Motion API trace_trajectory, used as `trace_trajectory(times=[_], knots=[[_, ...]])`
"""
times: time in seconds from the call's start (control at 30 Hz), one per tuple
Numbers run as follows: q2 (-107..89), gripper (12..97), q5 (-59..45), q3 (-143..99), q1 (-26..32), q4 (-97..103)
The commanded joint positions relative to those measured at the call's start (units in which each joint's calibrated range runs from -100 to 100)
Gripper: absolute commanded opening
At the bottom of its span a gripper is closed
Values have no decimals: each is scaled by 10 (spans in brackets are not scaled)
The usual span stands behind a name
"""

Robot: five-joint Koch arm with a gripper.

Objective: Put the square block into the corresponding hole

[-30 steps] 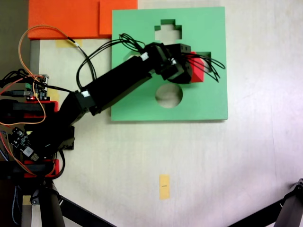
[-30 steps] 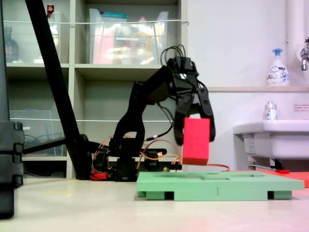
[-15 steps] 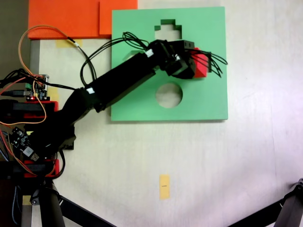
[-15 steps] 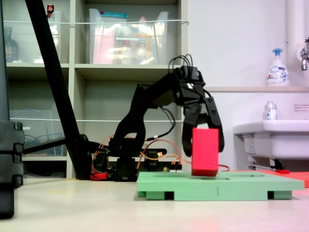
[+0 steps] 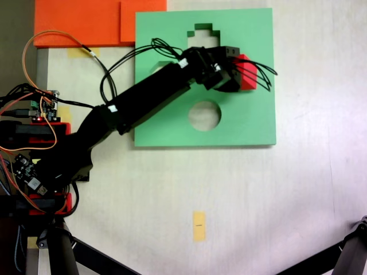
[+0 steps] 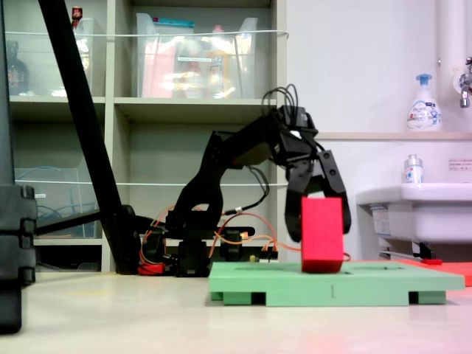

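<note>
Gripper [image 6: 317, 230] clamped on red square block [image 6: 321, 234], block's base at green foam board [image 6: 324, 284] surface, apparently entering square hole, cross and round cut-outs nearby, sink-side bottle [image 6: 425, 103] label unreadable.

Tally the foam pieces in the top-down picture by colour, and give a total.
Red: 1, the square block, held by the gripper
Green: 1, the board
Orange: 2, the overlapping slabs
Total: 4
</note>
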Motion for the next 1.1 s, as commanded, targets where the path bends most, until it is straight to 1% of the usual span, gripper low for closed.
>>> trace_trajectory(times=[0.0, 0.4, 1.07], knots=[[-6, 171, 1, 43, 6, 55], [-3, 171, 1, 43, 8, 54], [84, 174, 1, 52, 3, 65]])
